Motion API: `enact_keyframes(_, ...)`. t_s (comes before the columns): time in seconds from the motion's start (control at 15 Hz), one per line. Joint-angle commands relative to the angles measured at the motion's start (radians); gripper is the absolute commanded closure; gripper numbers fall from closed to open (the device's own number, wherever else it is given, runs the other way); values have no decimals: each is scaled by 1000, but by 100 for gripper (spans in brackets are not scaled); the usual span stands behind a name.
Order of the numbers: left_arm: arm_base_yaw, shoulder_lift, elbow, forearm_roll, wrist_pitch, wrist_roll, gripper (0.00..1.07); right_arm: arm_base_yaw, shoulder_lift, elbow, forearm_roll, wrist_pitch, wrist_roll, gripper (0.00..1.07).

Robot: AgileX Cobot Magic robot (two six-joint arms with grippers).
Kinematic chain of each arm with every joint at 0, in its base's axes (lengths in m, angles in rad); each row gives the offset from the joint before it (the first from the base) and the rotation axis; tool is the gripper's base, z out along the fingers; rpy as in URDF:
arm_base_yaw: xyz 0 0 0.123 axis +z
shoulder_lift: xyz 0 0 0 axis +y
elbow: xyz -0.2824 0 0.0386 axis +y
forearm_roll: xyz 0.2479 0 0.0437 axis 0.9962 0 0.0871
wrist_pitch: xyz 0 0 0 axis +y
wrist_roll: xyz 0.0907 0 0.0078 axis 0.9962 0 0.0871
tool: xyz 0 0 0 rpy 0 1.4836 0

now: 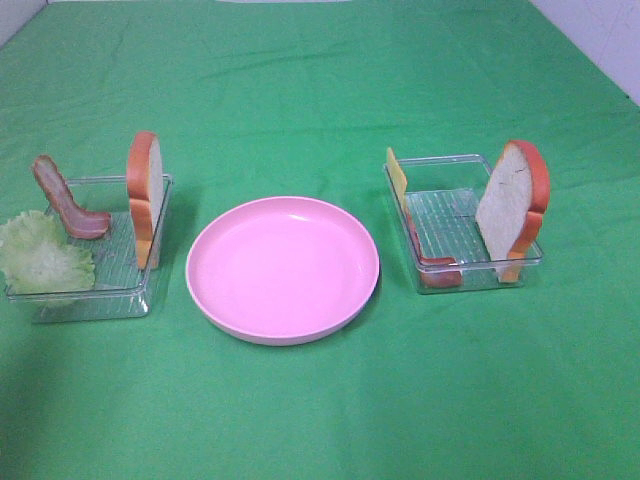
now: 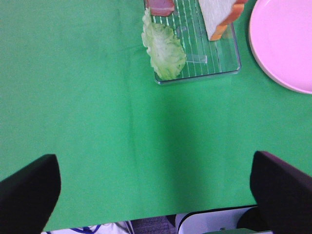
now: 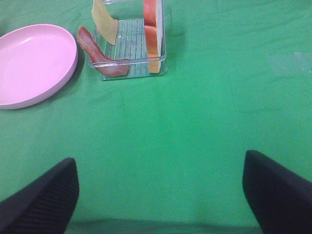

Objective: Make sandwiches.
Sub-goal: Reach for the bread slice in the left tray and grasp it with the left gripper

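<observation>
Left gripper (image 2: 156,195), right gripper (image 3: 156,195) wide open, empty, well short of food. Left bread slice (image 1: 145,195), right bread slice (image 1: 512,205) stand on edge in trays (image 1: 90,300). Risk: clumsy pinch topples slice onto cloth (image 1: 300,90).

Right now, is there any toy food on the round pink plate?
No, the round pink plate is bare; the pale green lettuce leaf sits in the clear plastic tray beside it.

Pink plate (image 1: 283,268) centre of green table (image 1: 320,90). Clear ribbed tray (image 1: 118,272) to its left, second tray (image 1: 450,215) right, both apart.
</observation>
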Motion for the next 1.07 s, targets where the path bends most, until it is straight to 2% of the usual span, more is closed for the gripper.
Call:
enact_keyframes(0.07,-1,234,-160,0,94,12,4,-5,-32,3,1,-4,-12,20)
enact_keyframes(0.13,-1,362,-263,-2,102,-6,4,-5,-32,3,1,-4,-12,20)
enact_keyframes(0.27,-37,504,-375,-7,102,-68,4,-5,-32,3,1,-4,-12,20)
enact_keyframes(0.53,-167,704,-531,-7,103,-129,4,-5,-32,3,1,-4,-12,20)
enact_keyframes(0.73,-245,834,-630,-18,102,-175,4,-5,-32,3,1,-4,-12,20)
enact_keyframes(1.07,-296,951,-659,-18,68,-202,4,-5,-32,3,2,-4,-12,20)
